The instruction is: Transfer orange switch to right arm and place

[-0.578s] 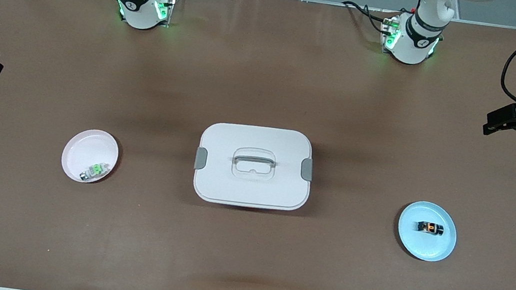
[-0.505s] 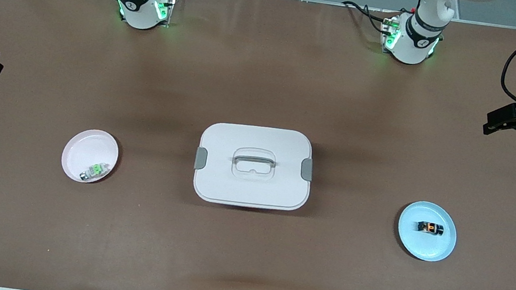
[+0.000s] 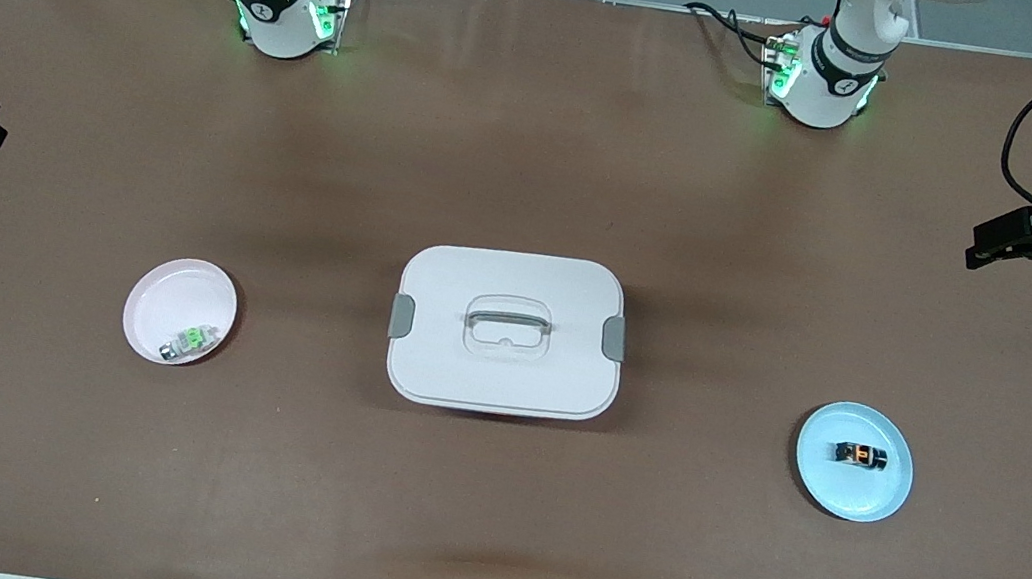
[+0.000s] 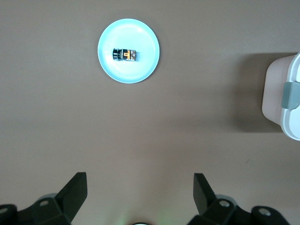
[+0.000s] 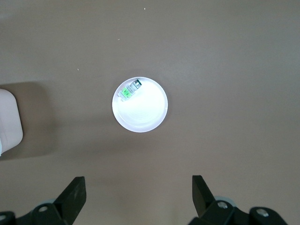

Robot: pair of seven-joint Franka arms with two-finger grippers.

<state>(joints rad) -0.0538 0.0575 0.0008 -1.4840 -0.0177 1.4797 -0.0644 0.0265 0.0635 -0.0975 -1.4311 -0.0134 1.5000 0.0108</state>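
From the front you've got the switch (image 3: 859, 455) sitting on the blue plate (image 3: 881, 497) at the left arm's end, untouched. Left wrist: left gripper (image 4: 139, 190) spread wide, high over bare table near that plate, ready to drop. Right wrist: right gripper (image 5: 138, 192) also apart, waiting near the pink plate (image 5: 145, 115).

Both arms were white w/ black ring bands near the bases, green status lights glowing at each. Black cables ran to the left arm's base. The left gripper (image 4: 139, 197) and right gripper (image 5: 138, 197) had matte black fingers w/ small round screw holes.
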